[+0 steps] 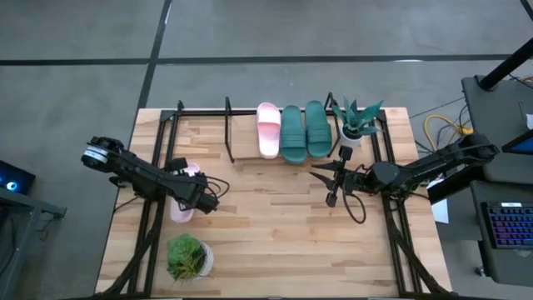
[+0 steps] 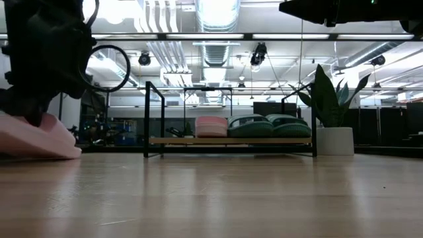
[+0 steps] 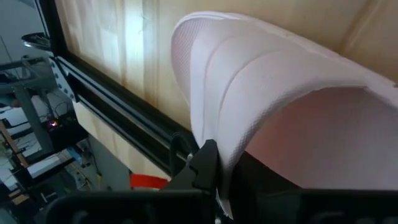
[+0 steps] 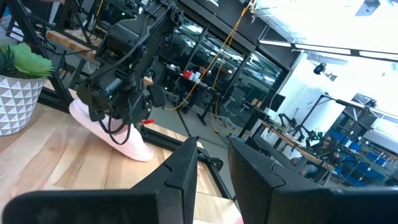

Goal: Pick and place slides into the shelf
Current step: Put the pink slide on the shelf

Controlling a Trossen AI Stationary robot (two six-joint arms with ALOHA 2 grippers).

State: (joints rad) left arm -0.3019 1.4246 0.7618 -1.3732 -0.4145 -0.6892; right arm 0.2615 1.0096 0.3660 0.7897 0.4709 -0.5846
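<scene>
A light pink slide [image 1: 182, 204] lies on the table at the left, with my left gripper [image 1: 196, 200] shut on its strap. The shelf [image 1: 241, 148] stands at the far edge. In it rest another pink slide [image 1: 268, 129] and two dark teal slides [image 1: 293, 133] [image 1: 317, 129], side by side on its wood board. In the low view the same three show in the shelf [image 2: 231, 140]. My right gripper [image 1: 330, 185] hangs open above the table right of centre, with nothing between its fingers [image 4: 186, 165]. My left gripper pinches the edge of the pink slide's wide strap [image 3: 221, 158] between its two fingers, one finger [image 3: 205, 163] outside the strap and the other beneath its arch. The fingers come slanting down from the table's left side. The slide's end [image 2: 71, 152] rests on the table.
A potted green plant [image 1: 190, 257] stands near the front left, close to the held slide. A taller potted plant [image 1: 360, 123] stands at the shelf's right end. Black arm-mount frames [image 1: 154, 208] run along both table sides. The shelf's left end [image 1: 204, 137] holds nothing.
</scene>
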